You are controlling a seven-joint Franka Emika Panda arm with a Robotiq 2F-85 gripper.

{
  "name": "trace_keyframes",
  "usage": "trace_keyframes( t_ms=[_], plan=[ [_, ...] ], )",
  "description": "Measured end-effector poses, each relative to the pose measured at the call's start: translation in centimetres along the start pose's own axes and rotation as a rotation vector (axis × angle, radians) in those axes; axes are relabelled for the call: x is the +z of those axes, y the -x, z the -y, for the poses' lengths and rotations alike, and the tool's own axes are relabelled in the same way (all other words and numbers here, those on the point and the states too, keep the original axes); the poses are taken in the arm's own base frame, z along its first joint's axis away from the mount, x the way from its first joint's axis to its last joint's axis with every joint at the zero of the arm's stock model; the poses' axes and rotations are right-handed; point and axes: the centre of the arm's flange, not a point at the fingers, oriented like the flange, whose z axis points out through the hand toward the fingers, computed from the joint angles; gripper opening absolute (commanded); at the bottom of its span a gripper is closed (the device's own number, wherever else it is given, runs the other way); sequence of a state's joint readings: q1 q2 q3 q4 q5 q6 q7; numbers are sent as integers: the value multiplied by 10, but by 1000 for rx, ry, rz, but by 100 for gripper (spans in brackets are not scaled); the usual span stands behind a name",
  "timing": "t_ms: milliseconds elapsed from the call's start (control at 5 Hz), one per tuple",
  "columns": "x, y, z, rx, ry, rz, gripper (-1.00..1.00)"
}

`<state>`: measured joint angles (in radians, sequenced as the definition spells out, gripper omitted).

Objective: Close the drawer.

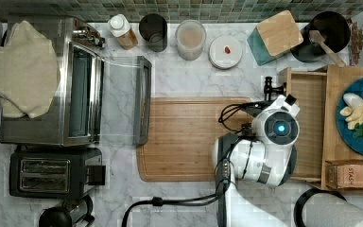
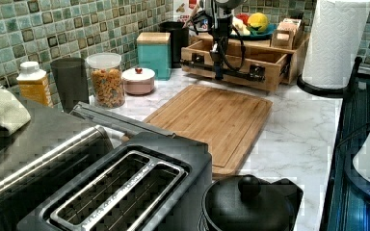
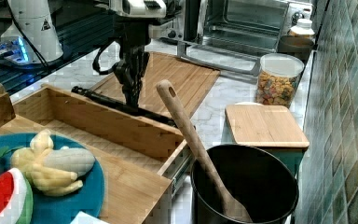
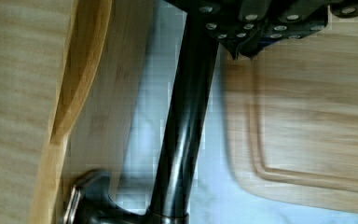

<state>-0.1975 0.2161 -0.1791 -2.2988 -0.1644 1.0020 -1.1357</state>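
Note:
The light wood drawer stands pulled out from its bamboo cabinet toward the cutting board, its grained bottom bare. A black bar handle runs along the plain front panel. My gripper points straight down at the middle of that handle, its fingers together on the cutting-board side of the bar. In the wrist view the dark fingertips sit right against the handle, with the drawer's front beyond it. My arm hides part of the drawer in the top view.
A bamboo cutting board lies just in front of the drawer. A teal block with a wooden top and a black pot with a wooden spoon stand beside it. A plate of fruit sits on the cabinet; a paper towel roll stands nearby.

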Motion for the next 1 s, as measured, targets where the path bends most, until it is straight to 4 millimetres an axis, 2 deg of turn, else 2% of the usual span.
trace_keyframes(
  t_ms=[600,800,1000],
  plan=[
    [16,25,-106,124,83,-23,-100],
    [17,21,-106,120,83,-18,-100],
    [15,20,-107,30,69,9,-100]
  ],
)
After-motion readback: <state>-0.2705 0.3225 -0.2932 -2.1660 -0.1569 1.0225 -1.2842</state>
